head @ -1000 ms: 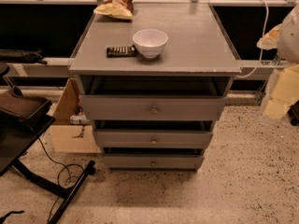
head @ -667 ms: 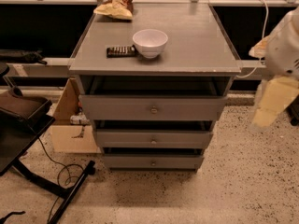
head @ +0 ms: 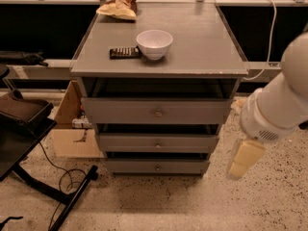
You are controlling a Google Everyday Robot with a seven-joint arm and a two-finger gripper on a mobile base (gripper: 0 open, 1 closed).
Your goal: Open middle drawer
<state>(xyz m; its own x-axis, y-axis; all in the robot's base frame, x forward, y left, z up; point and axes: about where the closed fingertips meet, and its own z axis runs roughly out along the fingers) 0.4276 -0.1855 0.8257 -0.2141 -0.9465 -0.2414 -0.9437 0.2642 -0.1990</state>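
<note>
Gripper point(head: 245, 159) hangs low at right of cabinet point(head: 207, 42), well apart from middle drawer point(head: 125, 142), which looks shut w/ 1 knob point(head: 158, 145); gripper open or closed: can't tell.

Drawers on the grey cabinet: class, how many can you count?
3, stacked: top drawer, middle drawer beneath it, bottom drawer lowest. None seem hidden. The claw hangs right of them.

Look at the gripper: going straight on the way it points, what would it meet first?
The gripper hangs right of the cabinet, pointing down. Straight on it would probably meet the speckled floor first, not the middle drawer, though depth is unclear.
</note>
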